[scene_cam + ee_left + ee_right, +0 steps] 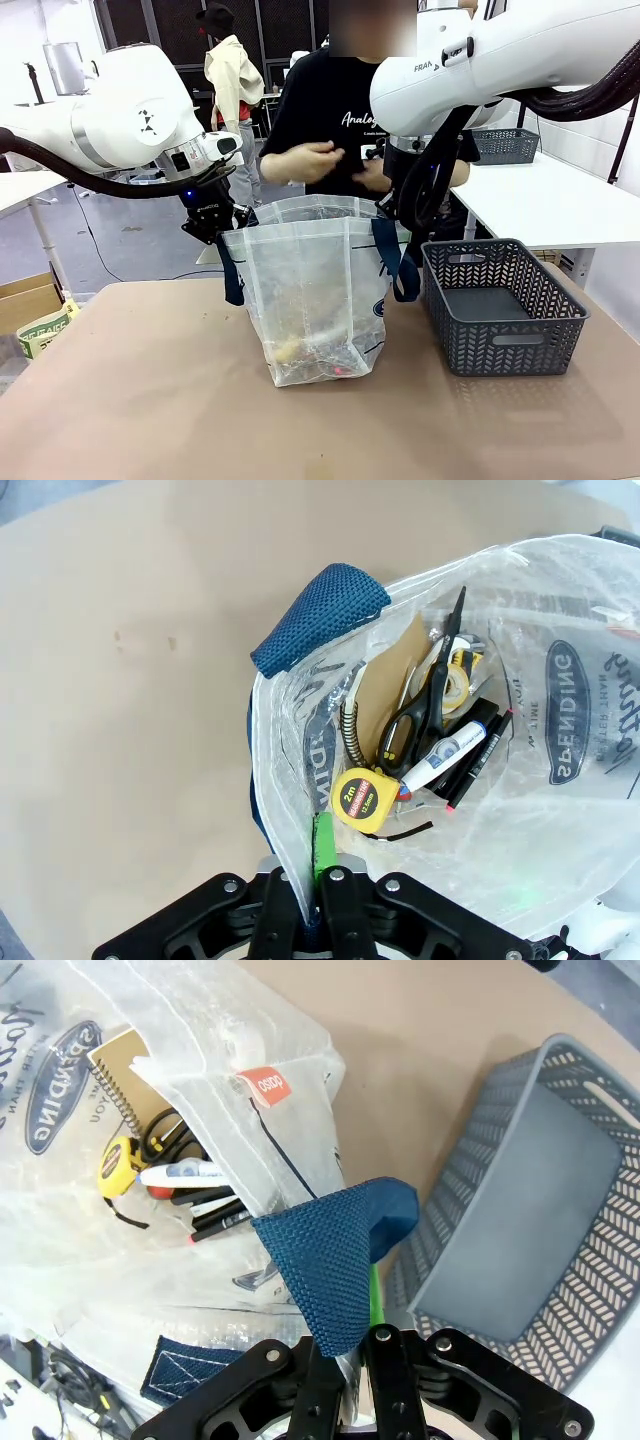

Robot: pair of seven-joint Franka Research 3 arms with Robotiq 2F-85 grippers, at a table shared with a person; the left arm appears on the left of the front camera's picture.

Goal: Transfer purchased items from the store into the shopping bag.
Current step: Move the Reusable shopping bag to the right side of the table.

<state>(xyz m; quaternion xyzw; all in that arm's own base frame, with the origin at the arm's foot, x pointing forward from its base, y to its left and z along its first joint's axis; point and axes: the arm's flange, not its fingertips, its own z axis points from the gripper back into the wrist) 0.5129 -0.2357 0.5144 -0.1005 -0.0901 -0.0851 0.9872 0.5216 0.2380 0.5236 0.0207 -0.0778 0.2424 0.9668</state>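
— Where is the bag (310, 300)?

— Upright on the table (120, 400), mouth up, just left of the basket (500, 350). My left gripper (318, 880) is pinched on the rim film beside one strap (320, 615). My right gripper (352, 1335) is clamped on the other strap (335, 1250).

— How will it handle?

— It's thin, soft, slippery film. I judge the load light, but the mouth would sag wherever I let go. I'd trust the woven straps, since bare film could slip or tear.

— And inside?

— The scissors (425, 715) lean against the brown pad (385, 680), beside a yellow tape measure (363, 800). Their long axis runs from handles nearer my left gripper to tips aimed at the far wall, so they could poke the film.
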